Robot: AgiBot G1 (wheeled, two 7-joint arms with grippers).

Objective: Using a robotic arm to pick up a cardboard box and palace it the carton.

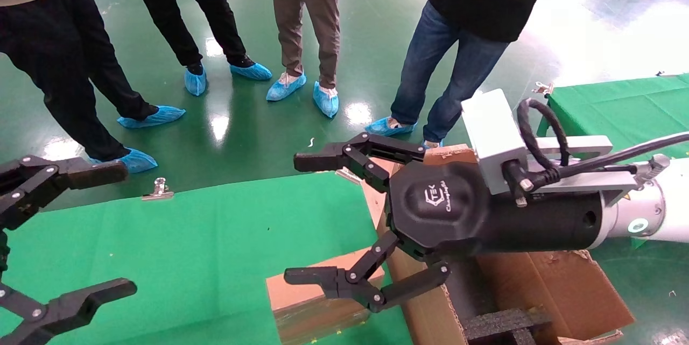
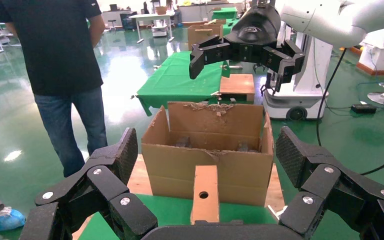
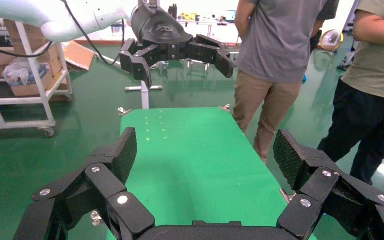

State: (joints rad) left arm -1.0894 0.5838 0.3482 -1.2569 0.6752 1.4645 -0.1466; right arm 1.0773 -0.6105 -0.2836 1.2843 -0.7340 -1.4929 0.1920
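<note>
Below the spread right claw [image 1: 307, 221] lies the cardboard box [image 1: 315, 302], untouched, beside the carton [image 1: 560, 286]; black foam [image 1: 500, 323] sits inside.

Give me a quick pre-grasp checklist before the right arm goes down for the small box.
1. Right gripper open: ok, fingers spread wide, nothing held.
2. Cardboard box free to grasp: ok, lying on the green table at the edge beside the carton.
3. Gripper lined up over the box: cannot tell, it hangs above the box's carton-side end.
4. Carton open on top: ok, flaps up, black foam inserts inside.
5. Left gripper clear: ok, open at the table's far left.
6. People nearby: not ok, standing close.
</note>
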